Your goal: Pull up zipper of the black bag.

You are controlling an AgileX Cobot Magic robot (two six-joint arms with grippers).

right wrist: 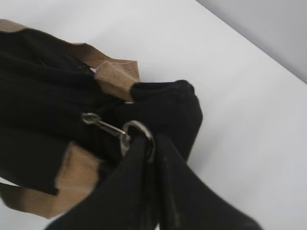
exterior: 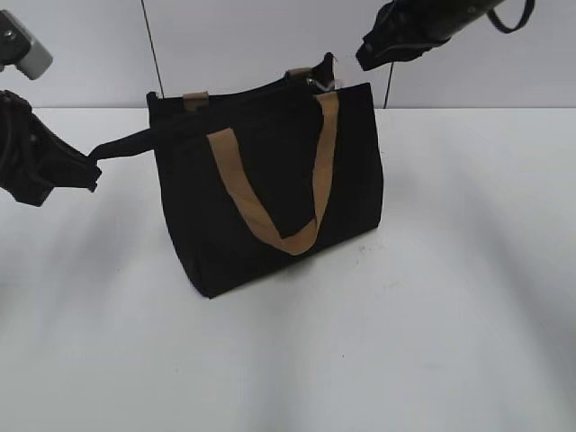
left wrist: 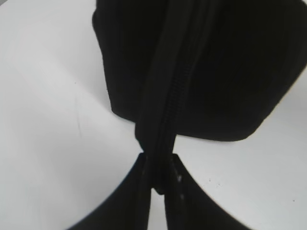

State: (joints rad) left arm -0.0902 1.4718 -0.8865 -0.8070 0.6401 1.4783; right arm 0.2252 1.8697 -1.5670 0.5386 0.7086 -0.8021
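Observation:
The black bag [exterior: 189,207] stands upright mid-table with a tan handle [exterior: 270,229] hanging down its front. My left gripper [exterior: 93,175] is shut on the black tab [exterior: 126,144], which is stretched out from the bag's top left corner. In the left wrist view the jaws [left wrist: 158,167] pinch that tab and the zipper [left wrist: 175,96] runs away from them along the bag [left wrist: 230,72]. My right gripper [exterior: 362,58] is at the bag's top right corner. In the right wrist view its jaws [right wrist: 152,146] are opening close to the silvery ring pull [right wrist: 136,128], near the bag's end [right wrist: 172,110].
The white table [exterior: 432,315] spreads all round the bag. A pale wall [exterior: 252,36] with a dark vertical seam stands behind it. A grey-white camera housing [exterior: 27,49] sits on the left arm at the upper left.

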